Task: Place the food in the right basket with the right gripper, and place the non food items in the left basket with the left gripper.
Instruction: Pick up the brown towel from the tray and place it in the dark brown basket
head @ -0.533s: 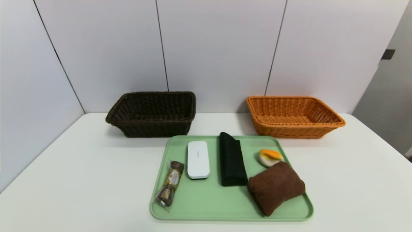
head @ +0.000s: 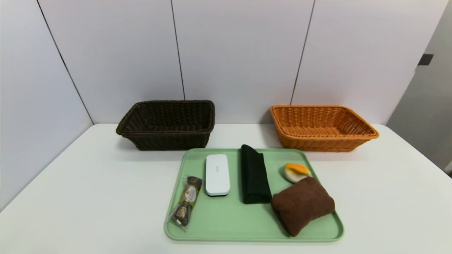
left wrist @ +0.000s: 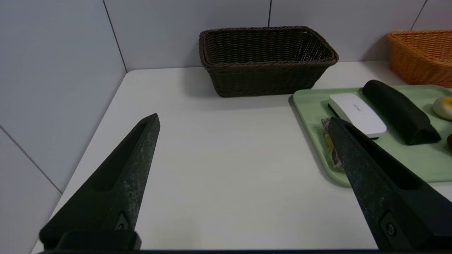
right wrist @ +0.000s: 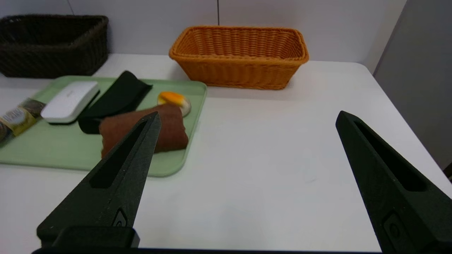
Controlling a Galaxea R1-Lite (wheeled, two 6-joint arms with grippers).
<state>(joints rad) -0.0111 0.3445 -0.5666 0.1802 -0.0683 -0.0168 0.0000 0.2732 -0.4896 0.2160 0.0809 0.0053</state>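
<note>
Beyond head view, left gripper (left wrist: 243, 121), right gripper (right wrist: 247, 116), both splayed

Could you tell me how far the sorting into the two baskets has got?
Nothing is sorted yet: the dark brown basket and orange basket hold nothing. Nothing is in hand; the left gripper and right gripper are open and back from the green tray. All is left: sweets strip, bun, white slab, black cloth roll, brown towel.
</note>
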